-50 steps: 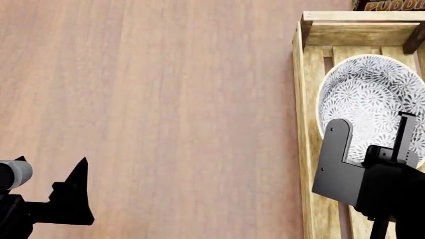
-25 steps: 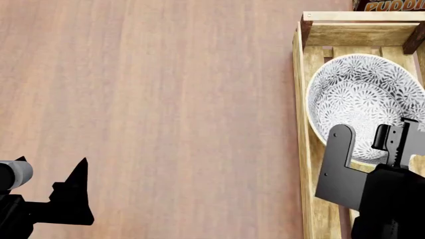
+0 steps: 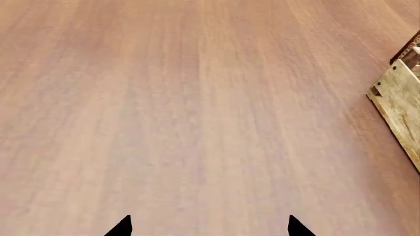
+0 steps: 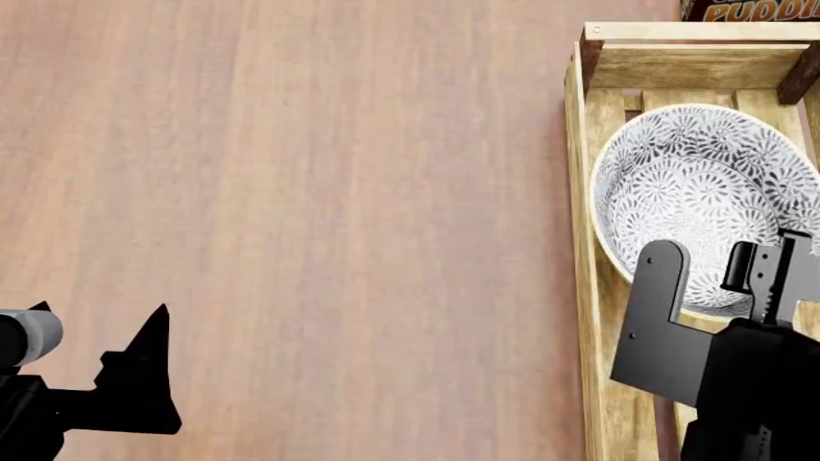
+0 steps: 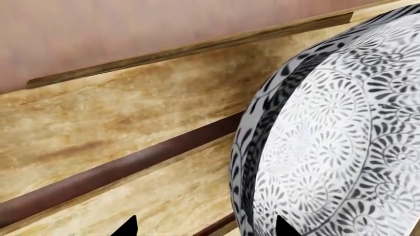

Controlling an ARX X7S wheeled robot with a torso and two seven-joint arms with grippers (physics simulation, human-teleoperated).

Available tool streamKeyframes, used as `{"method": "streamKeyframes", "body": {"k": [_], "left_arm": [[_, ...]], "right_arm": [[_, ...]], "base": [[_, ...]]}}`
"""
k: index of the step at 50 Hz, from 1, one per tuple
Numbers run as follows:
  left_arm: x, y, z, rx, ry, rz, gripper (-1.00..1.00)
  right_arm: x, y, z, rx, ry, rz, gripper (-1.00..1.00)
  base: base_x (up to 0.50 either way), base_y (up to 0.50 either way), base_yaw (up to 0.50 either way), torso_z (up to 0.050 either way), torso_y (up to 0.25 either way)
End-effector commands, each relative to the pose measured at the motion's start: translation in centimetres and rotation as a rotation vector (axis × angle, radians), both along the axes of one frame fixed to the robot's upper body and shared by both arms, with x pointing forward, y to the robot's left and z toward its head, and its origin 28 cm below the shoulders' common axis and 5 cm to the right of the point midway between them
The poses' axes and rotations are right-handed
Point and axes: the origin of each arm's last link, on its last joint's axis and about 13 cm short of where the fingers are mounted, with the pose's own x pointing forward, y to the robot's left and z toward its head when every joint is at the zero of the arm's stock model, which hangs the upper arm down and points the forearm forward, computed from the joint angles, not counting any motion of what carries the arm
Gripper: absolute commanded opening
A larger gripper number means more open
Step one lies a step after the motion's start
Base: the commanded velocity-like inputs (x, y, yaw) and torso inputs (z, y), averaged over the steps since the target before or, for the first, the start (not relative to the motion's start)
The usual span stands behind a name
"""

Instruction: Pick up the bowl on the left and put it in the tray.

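Note:
The bowl, white with a dense grey-black floral pattern, sits inside the light-wood tray, close to its left wall. My right gripper hovers at the bowl's near rim, open. In the right wrist view the bowl's rim rises between the two fingertips above the tray's slats, and neither finger presses on it. My left gripper hangs open and empty over bare table at the lower left. Its wrist view shows only table between its tips and a corner of the tray.
A chocolate pudding box stands just beyond the tray's far end, cut off by the view's top edge. The wooden tabletop stretches left of the tray. The tray's far wall and dark corner posts rise above its slats.
The bowl slid left and settled in the tray as my right gripper's fingers let go of it. Since then the right gripper has drawn back slightly. The left arm has not moved.

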Motion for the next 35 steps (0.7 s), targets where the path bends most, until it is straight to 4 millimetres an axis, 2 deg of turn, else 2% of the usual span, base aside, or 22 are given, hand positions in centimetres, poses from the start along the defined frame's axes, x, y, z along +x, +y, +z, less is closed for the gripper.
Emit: {"method": "streamKeyframes", "body": {"k": [1,22,35], "left_arm": [[0.0,0.0,0.0,-0.001,0.0,-0.001,1.0],[-0.2,0.0,0.3,0.0,-0.008,-0.003,1.0],[-0.5,-0.1,0.9,-0.003,-0.026,-0.01,1.0]], "right_arm": [[0.0,0.1,0.4,0.006,-0.001,0.003,1.0],[-0.9,0.3,2.2,0.006,0.0,0.018,1.0],[-2.9,0.6,4.7,0.029,0.043,0.064,1.0]], "base": [[0.0,0.0,0.0,0.0,0.0],[0.0,0.0,0.0,0.0,0.0],[0.0,0.0,0.0,0.0,0.0]]}}
